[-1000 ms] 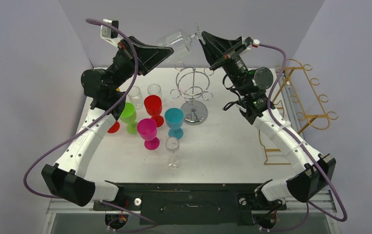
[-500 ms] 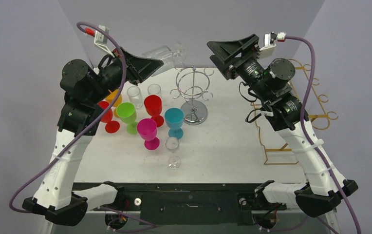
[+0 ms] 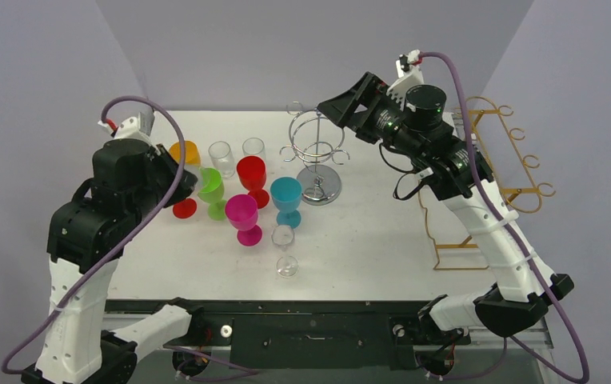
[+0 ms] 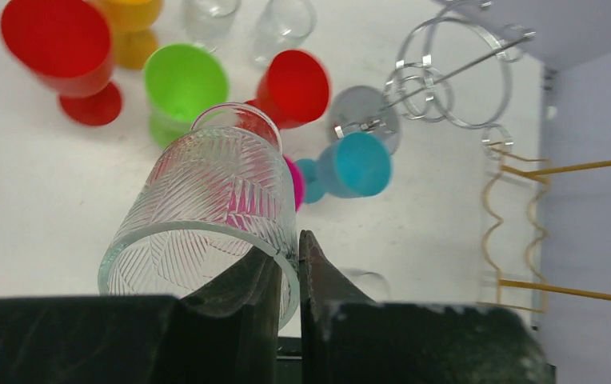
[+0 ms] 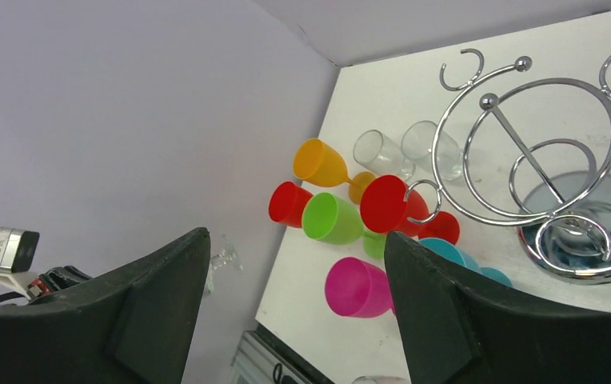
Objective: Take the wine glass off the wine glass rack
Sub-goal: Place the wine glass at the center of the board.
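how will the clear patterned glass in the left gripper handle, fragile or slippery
Probably fragile: the clear glass looks thin-walled. Likely slippery too; the left gripper pinches only its rim, so it may pivot or slip if jolted.

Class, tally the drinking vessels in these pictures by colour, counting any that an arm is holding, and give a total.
Red plastic goblets: 2
Orange plastic goblet: 1
Green plastic goblet: 1
Pink plastic goblet: 1
Blue plastic goblet: 1
Clear glasses standing on the white table: 3
Clear patterned glass gripped by the left gripper: 1
Total: 10
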`<state>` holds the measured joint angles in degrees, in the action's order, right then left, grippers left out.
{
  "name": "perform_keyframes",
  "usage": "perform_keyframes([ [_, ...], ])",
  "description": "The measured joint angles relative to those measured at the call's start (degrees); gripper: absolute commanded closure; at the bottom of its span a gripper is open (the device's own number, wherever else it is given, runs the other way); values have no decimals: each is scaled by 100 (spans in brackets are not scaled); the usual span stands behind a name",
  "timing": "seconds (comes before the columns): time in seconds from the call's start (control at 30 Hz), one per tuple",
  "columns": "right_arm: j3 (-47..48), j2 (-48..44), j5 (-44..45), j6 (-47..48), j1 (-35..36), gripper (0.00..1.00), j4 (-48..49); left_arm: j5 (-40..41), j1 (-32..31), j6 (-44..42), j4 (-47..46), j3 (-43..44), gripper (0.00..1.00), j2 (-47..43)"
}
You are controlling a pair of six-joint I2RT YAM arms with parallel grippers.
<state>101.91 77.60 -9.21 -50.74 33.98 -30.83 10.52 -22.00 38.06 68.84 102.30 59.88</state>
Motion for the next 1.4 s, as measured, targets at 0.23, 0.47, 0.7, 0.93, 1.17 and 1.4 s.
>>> perform_keyframes([
  [0.23, -142, -31, 195, 393, 214, 24, -219, 643, 247, 4, 911, -1196, 100, -22],
  [0.47, -457, -197, 306, 533, 243, 24, -243, 452, 800, -83, 699, -2686, 100, 188],
  [0.7, -490, -426, 391, 662, 245, 24, -273, 116, 1023, -90, -212, -3991, 100, 470],
  [0.93, -531, -551, 391, 691, 245, 24, -278, -81, 1285, -79, -1049, -4601, 100, 997],
  [1.17, -599, -551, 391, 745, 245, 24, -323, -157, 1449, -83, -1563, -4859, 100, 1268],
  [1.4, -623, -551, 391, 774, 245, 23, -361, -168, 1510, -125, -1659, -4868, 77, 1303],
])
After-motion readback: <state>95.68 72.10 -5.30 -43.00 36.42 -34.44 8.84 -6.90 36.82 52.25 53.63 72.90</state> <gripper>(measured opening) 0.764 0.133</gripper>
